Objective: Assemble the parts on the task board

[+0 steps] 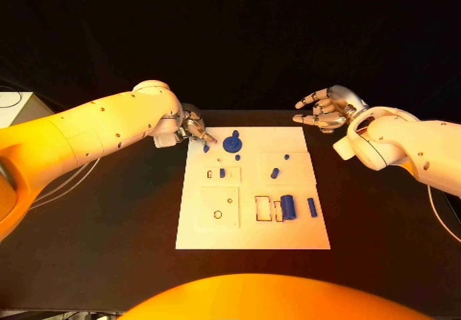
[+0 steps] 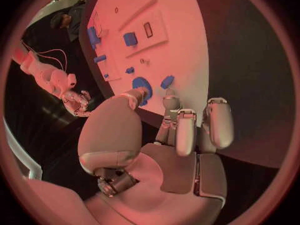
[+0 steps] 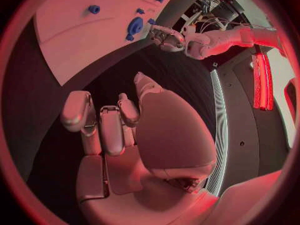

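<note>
The head view looks steeply down on the bench (image 1: pixel 115 220) from above, taking in the whole board (image 1: pixel 252 230). Each wrist view sits close behind its own hand, left hand (image 2: pixel 181 130) and right hand (image 3: pixel 119 120), facing the board's far end, which all three views share.

Task board (image 1: pixel 252 230) mid-table; left hand (image 1: pixel 193 125) at its far-left corner, right hand (image 1: pixel 326 110) beyond far-right corner.
</note>
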Tool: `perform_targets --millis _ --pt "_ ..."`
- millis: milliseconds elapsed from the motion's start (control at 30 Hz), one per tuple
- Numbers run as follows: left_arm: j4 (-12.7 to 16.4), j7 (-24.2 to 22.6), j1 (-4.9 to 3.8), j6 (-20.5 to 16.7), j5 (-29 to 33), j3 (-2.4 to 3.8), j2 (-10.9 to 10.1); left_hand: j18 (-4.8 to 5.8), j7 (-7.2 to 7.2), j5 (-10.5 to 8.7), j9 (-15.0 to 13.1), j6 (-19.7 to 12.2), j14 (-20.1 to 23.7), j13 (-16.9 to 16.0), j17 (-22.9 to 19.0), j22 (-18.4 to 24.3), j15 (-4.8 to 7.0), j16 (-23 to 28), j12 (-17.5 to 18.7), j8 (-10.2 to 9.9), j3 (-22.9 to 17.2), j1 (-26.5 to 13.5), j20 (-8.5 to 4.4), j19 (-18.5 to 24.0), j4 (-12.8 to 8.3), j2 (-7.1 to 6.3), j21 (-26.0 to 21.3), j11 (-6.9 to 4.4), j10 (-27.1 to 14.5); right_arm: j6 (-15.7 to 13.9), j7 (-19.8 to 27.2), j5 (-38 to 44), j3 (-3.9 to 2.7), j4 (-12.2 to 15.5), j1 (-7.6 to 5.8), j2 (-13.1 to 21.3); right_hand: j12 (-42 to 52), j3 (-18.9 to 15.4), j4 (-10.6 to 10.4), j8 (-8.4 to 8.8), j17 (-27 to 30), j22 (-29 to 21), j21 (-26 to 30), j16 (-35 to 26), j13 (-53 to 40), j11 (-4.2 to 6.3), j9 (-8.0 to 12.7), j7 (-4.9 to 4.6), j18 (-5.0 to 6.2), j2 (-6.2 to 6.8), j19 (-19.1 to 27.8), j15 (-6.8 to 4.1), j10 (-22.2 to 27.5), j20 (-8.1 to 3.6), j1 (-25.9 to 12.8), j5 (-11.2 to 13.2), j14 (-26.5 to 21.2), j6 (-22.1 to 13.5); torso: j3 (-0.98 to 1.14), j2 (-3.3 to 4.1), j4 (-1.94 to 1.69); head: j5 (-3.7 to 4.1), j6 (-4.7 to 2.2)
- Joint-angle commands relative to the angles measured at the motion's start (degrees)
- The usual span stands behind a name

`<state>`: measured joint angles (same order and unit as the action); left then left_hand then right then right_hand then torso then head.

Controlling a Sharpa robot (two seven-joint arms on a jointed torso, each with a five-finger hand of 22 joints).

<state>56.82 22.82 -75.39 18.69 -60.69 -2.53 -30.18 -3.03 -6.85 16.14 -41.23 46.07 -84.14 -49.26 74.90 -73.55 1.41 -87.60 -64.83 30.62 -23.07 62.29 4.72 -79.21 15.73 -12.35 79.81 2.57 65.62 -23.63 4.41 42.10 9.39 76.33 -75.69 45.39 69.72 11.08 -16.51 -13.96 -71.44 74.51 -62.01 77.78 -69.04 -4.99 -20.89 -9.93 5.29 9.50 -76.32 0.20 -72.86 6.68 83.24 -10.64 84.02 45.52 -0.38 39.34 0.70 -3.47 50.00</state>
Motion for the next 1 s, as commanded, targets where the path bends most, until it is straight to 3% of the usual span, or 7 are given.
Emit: perform_targets --millis 33,433,1000 --pt "0.1 0.2 -0.11 3.6 -4.5 0.06 0.2 -0.97 0.06 0.1 0.1 0.6 -4.0 0.1 11.3 0.1 -0.41 0.2 0.0 0.0 0.3 0.7 0.06 0.3 0.0 0.13 -0.3 -0.06 -0.5 0.8 0.5 0.1 -0.01 0.0 0.05 0.0 -0.2 0.3 0.0 -0.37 0.0 0.0 0.1 -0.3 0.0 0.06 0.0 -0.04 0.57 0.13 0.2 0.32 0.2 -0.11 -0.5 -0.2 0.6 -0.5 0.0 0.02 0.04 -0.08 0.0" --pt "-1.0 1.0 -0.14 2.2 -6.8 0.06 0.7 -0.98 0.08 0.16 0.1 0.6 -4.0 0.1 11.3 0.1 -0.39 0.2 0.0 0.1 0.4 1.0 0.05 0.3 0.1 0.43 -0.3 -0.09 -0.5 0.8 0.5 0.0 -0.01 0.0 0.08 -0.1 -0.2 0.3 0.0 -0.37 0.0 0.0 0.1 -0.3 0.0 0.06 0.0 -0.04 0.57 0.13 0.2 0.32 0.2 -0.11 -0.5 -0.2 0.6 -0.5 -0.02 0.12 0.05 -0.03 0.0" --pt "-1.1 0.6 -0.15 5.1 -4.9 0.05 1.1 -0.96 0.22 0.09 0.2 1.1 -4.0 0.1 11.3 0.0 -0.33 0.2 -0.1 0.4 0.9 2.0 0.04 0.3 0.2 0.67 -0.2 -0.18 -0.6 1.0 0.4 0.0 -0.01 -0.1 0.1 -0.2 -0.1 0.4 0.1 -0.52 0.0 0.0 0.1 -0.3 0.0 0.08 -0.1 -0.02 0.54 0.09 0.1 0.29 0.1 -0.13 -0.6 -0.3 0.6 -0.6 0.0 0.05 0.0 -0.02 0.0"
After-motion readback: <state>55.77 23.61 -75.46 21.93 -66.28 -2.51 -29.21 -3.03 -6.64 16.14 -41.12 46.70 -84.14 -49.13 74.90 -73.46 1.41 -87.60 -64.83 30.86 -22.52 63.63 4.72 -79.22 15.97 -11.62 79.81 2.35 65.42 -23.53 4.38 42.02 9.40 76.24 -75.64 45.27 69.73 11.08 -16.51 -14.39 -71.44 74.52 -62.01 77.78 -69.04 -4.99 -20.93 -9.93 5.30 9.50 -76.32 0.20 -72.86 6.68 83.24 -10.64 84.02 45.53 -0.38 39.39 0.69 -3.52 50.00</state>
